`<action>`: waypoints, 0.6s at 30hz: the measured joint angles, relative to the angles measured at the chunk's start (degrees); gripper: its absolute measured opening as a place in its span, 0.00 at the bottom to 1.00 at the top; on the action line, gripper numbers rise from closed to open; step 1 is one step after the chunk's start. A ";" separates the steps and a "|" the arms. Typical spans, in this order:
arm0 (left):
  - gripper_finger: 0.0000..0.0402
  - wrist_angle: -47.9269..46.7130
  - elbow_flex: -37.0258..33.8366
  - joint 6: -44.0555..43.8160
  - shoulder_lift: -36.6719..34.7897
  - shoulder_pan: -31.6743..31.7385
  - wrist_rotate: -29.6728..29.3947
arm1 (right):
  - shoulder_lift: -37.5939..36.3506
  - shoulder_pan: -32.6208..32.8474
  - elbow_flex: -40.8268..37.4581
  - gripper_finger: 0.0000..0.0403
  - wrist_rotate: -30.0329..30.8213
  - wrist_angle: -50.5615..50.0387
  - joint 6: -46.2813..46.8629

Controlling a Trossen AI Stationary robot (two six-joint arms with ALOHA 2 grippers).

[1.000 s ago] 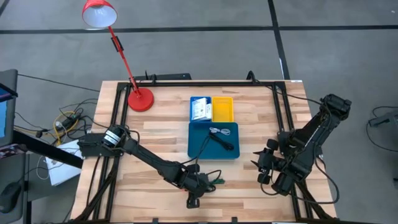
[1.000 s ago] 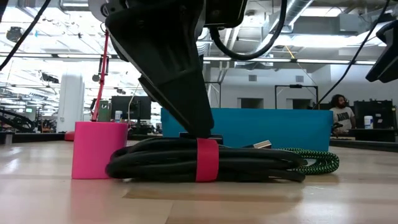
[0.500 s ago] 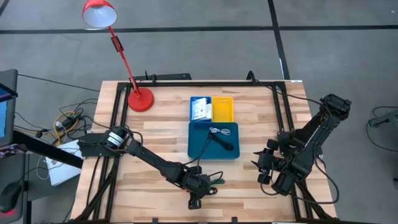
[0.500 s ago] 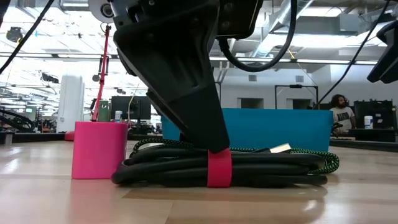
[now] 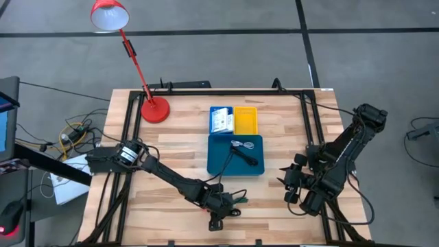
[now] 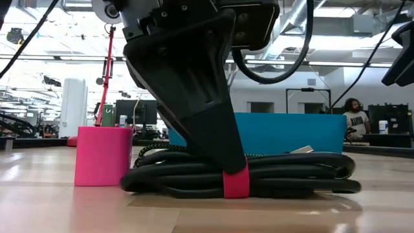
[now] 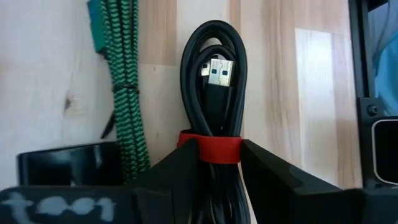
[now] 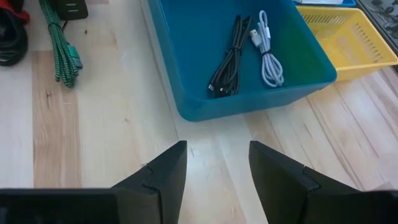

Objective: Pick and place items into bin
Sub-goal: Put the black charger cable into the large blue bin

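Closest to the bench's front edge, the left hand [image 7: 211, 163] has its fingers part-open on either side of a coiled black cable [image 7: 213, 81], right at the red strap [image 7: 210, 147] that bundles it. In the low view the coil [image 6: 259, 175] looks to be resting on the bench [image 5: 171, 158], in front of the teal tray [image 5: 219, 165]. My guess is it's light and floppy, so the strap is the smart spot to hold: the loops stay together there and the USB plug [image 7: 216, 72] won't dangle loose. Grab a single loop and it'd probably unravel or slip.

Right beside it lies a green braided cable [image 7: 123, 87], not held, same soft kind of thing. A pink block [image 6: 103, 155] sits on the bench just off to the side.

Further back, the teal tray already has a black cable [image 8: 229, 59] and a white cable [image 8: 267, 50] in it. Behind that, the yellow tray [image 5: 245, 121] and blue tray [image 5: 214, 111].

The right hand [image 8: 216, 163] waits off to the teal tray's right, fingers apart and holding nothing.
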 joint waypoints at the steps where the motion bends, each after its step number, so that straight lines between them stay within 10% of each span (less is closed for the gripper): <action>1: 0.30 0.05 0.00 0.00 0.02 0.01 0.16 | 0.00 -0.03 0.00 0.41 0.03 0.04 0.00; 18: 0.03 6.95 -0.30 12.62 0.33 -0.42 2.50 | 0.00 -0.04 0.00 0.41 0.05 0.49 0.00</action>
